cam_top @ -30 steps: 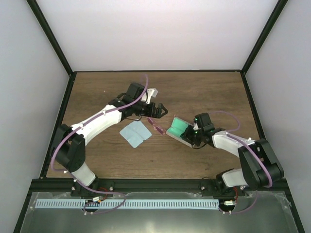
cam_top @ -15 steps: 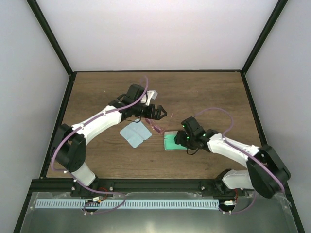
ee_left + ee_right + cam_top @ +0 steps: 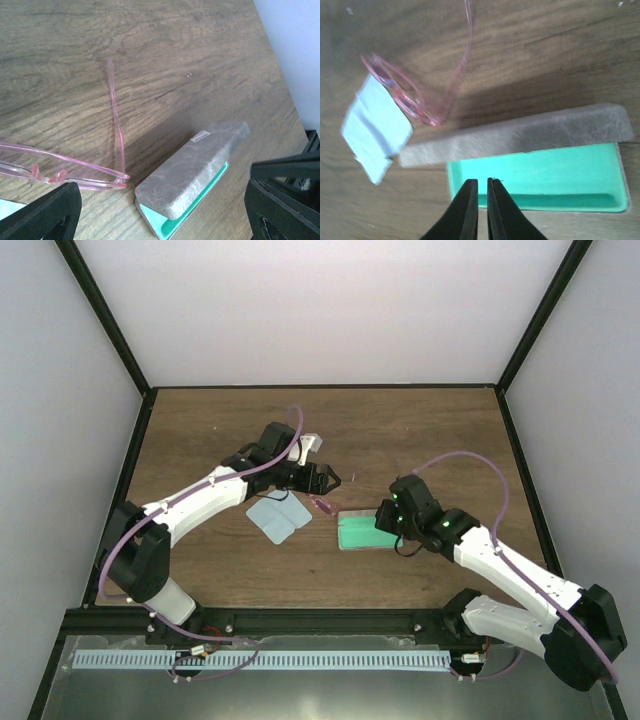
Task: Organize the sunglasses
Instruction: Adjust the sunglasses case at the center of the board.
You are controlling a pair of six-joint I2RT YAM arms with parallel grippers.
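Hovering wide open and empty, my left tool [image 3: 327, 480] hangs over the pink sunglasses [image 3: 322, 505], which lie on the worktop [image 3: 200, 420] at 10 o'clock from the open glasses case [image 3: 360, 532]; my right tool [image 3: 482, 182] is pinched nearly closed, empty.

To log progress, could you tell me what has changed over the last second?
The case slid near-left with the right gripper and turned level with the table edge; that gripper is shut over the green tray. The left gripper, open, dropped closer to the sunglasses. Sunglasses and cloth stayed put.
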